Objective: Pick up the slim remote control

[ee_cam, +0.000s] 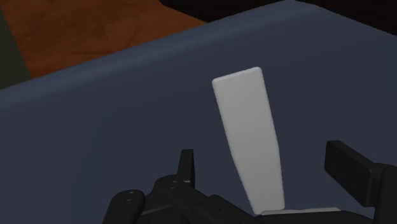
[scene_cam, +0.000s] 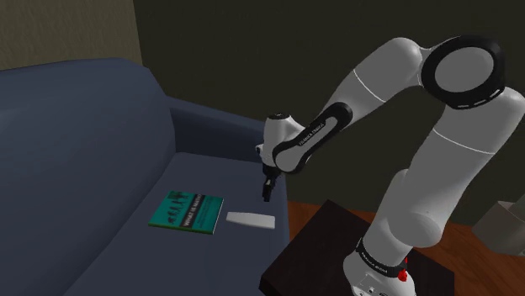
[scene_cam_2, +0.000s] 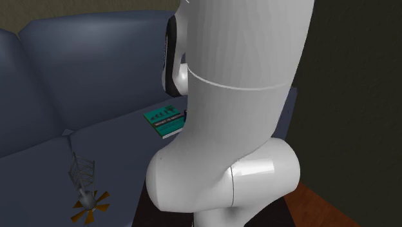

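The slim remote (scene_cam: 251, 220) is a plain white flat bar lying on the dark blue sofa seat (scene_cam: 126, 244), near the seat's front edge. My black gripper (scene_cam: 267, 190) hangs a little above it, toward the end nearer the armrest, pointing down. In the wrist view the remote (ee_cam: 248, 137) runs lengthwise between my two fingers (ee_cam: 186, 167), which stand well apart and do not touch it. The gripper (ee_cam: 267, 170) is open and holds nothing.
A teal book (scene_cam: 187, 211) lies flat beside the remote, and shows as well past the arm (scene_cam_2: 166, 119). A wire-and-orange object (scene_cam_2: 84, 190) rests on the seat further along. The sofa armrest (scene_cam: 214, 130) rises behind the gripper. Wood floor (ee_cam: 95, 32) lies beyond the seat edge.
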Robot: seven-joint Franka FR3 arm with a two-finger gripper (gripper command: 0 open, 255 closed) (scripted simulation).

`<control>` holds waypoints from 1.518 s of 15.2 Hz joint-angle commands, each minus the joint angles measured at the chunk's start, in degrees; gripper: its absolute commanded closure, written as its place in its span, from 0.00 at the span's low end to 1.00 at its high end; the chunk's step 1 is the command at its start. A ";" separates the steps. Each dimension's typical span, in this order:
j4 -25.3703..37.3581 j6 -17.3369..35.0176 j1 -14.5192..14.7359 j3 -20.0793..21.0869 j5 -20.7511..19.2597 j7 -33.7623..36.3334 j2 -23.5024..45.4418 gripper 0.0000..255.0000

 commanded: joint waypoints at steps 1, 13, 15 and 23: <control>1.15 4.66 0.56 0.31 0.77 -2.17 5.28 0.00; 9.91 20.13 0.59 3.57 2.54 -9.88 28.08 0.00; 10.49 21.42 0.75 3.39 2.42 -9.75 29.95 0.00; 10.88 22.36 0.87 3.24 2.34 -9.67 31.28 1.00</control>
